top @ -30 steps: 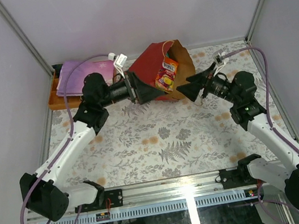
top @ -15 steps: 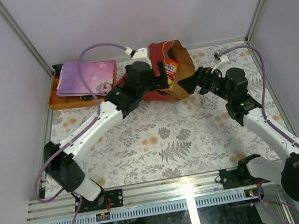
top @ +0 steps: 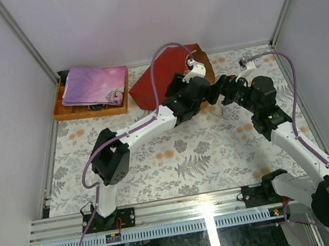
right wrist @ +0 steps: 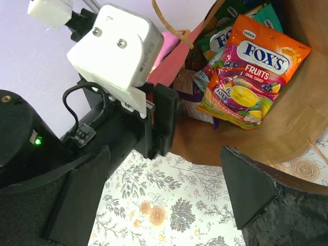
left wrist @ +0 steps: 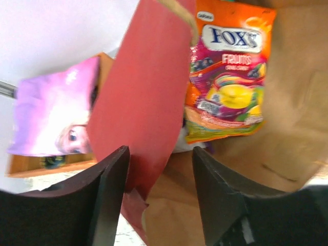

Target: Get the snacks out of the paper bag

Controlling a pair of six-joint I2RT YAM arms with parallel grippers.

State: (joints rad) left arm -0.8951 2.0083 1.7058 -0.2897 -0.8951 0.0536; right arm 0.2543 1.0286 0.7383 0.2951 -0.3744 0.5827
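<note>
**A:** Where's the tall red paper bag with the brown kraft lining (top: 156,79)?

**B:** At the far middle of the flower-patterned tabletop (top: 176,156). It lies on its side with its mouth turned to the right. Both arms meet at that mouth.

**A:** And the snacks?

**B:** Inside it. A glossy orange-and-purple Fox's fruit candy packet (right wrist: 249,77) rests on the brown lining just within the opening. More packets with green edges (right wrist: 219,35) are stacked deeper behind it.

**A:** What is the left gripper (left wrist: 160,154) doing?

**B:** Its black jaws stand partway apart and straddle the edge of the bag's red side wall. Brown lining shows between that wall and one finger, so I see no pinch on the paper.

**A:** The right gripper (right wrist: 165,154)?

**B:** Its jaws are spread wide and hold nothing. It faces the mouth from the right, just near of the candy packet.

**A:** Anything else on the table?

**B:** A shallow orange tray (top: 60,110) sits in the far left corner, right beside the bag. A folded pink-purple cloth (top: 96,84) lies on it.
</note>
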